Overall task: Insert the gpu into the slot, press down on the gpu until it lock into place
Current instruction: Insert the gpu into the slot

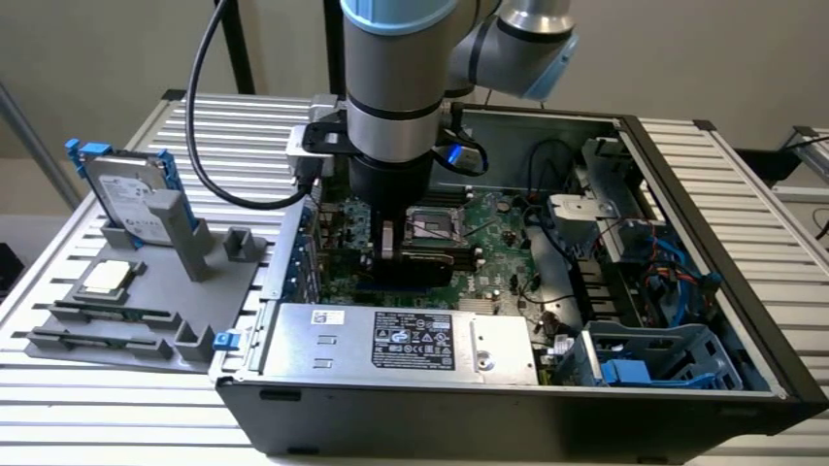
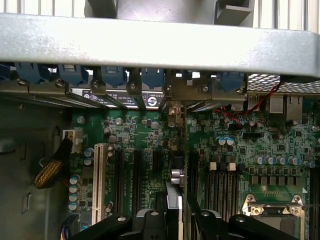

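The gpu (image 2: 173, 197) is a thin black card seen edge-on in the wrist view. It stands upright on the green motherboard (image 2: 145, 135), with its metal bracket end toward the case's rear wall. My gripper (image 2: 175, 222) is shut on it, one black finger (image 2: 150, 222) on each side. In the exterior view my gripper (image 1: 387, 250) reaches straight down into the open case and the gpu (image 1: 428, 260) shows as a dark card beside it. The slot is hidden under the card.
A silver power supply (image 1: 402, 340) fills the case's near side. A white slot (image 2: 98, 180) and black memory slots (image 2: 220, 182) flank the card. Blue clips (image 2: 112, 75) line the rear wall. A grey tray (image 1: 143, 291) holds a blue-framed hard drive (image 1: 130, 189).
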